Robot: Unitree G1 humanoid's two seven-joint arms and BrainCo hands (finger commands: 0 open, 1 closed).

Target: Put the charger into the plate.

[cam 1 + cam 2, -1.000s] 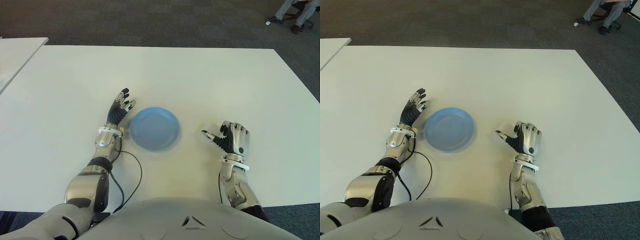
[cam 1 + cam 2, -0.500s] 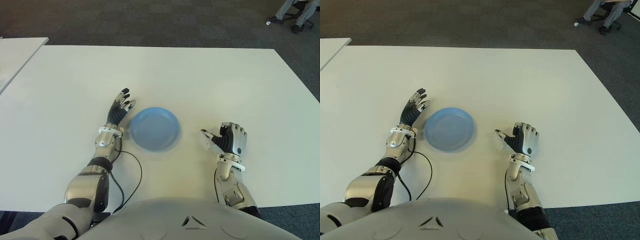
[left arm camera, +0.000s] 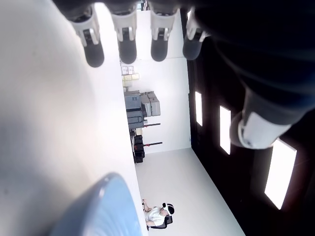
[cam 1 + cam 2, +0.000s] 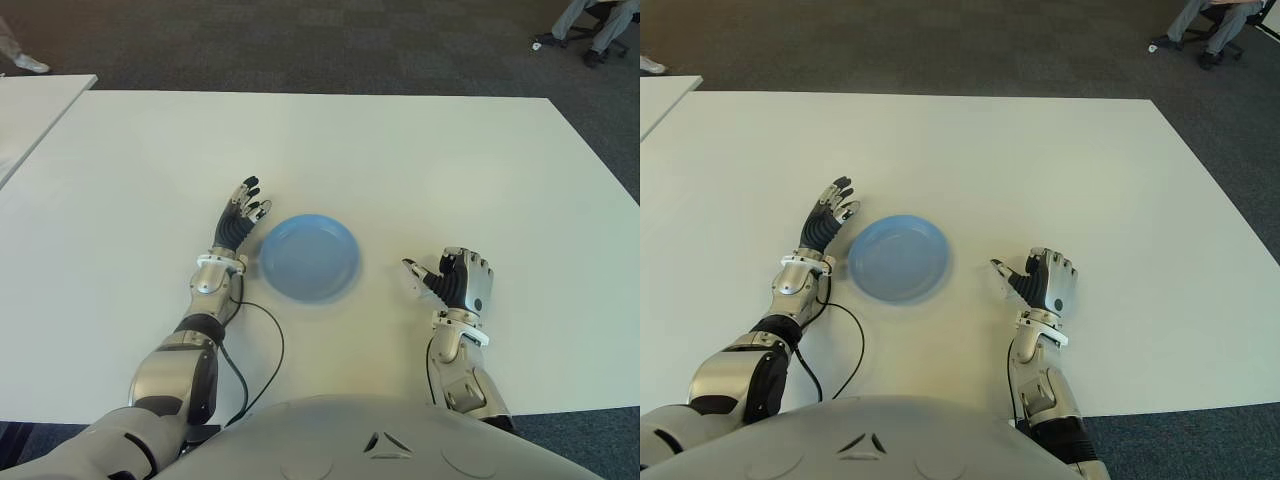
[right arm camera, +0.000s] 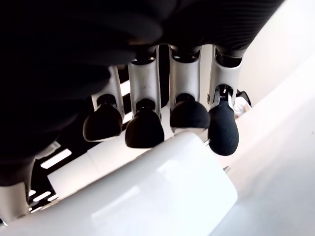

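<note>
1. Here, we see the right hand (image 4: 460, 283) at the lower right of the left eye view, over the white counter (image 4: 400, 160), with its fingers (image 5: 143, 129) curled by a white charger (image 5: 157, 196).
2. In the right wrist view we make out four dark fingertips by the charger's smooth white body, the left ones with a gap to it; a firm grasp is not shown.
3. In the eye views only a sliver of white shows between thumb and fingers, so we read the charger's place from the wrist view: it is by the right hand, well apart from the plate.
4. The blue plate (image 4: 308, 256) sits on the counter at the centre of the frame, to the left of the right hand, and holds nothing.
5. The left hand (image 4: 238, 222) shows just beside the plate's left rim, its fingers (image 3: 127, 46) extended and slightly spread, gripping nothing.
6. A dark cable (image 4: 262, 345) loops on the counter below the plate, near the left forearm.
7. At the upper right corner we see a person's legs (image 4: 590, 20) by a chair on the dark carpet.
</note>
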